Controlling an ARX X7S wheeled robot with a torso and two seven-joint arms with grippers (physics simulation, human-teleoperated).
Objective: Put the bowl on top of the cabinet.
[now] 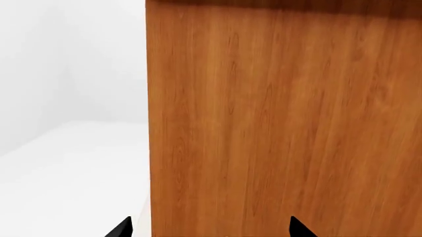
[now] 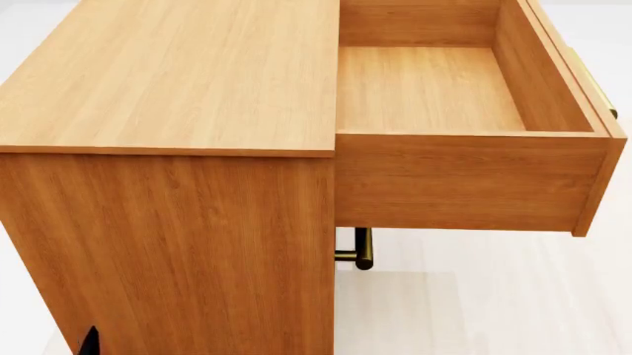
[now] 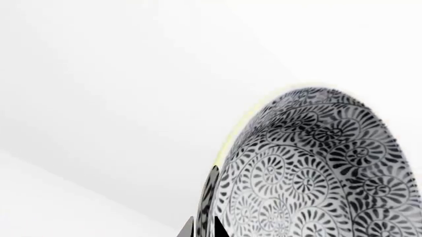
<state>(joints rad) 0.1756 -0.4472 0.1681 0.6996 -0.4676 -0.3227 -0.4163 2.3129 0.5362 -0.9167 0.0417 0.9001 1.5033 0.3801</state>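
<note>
Your right gripper is clamped on the bowl rim, carried in mid-air, out of head view. Left gripper spread, empty, facing the cabinet side. Next: lift bowl over its open drawer, lower, let go.

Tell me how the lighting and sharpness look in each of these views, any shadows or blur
Head view: even, soft light; the cabinet is crisp, a mild shadow lies under the open drawer. Left wrist view: sharp wood grain, a dark shadow band along one edge. Right wrist view: the bowl fills a corner very close, its pattern slightly soft, against a washed-out white background.
</note>
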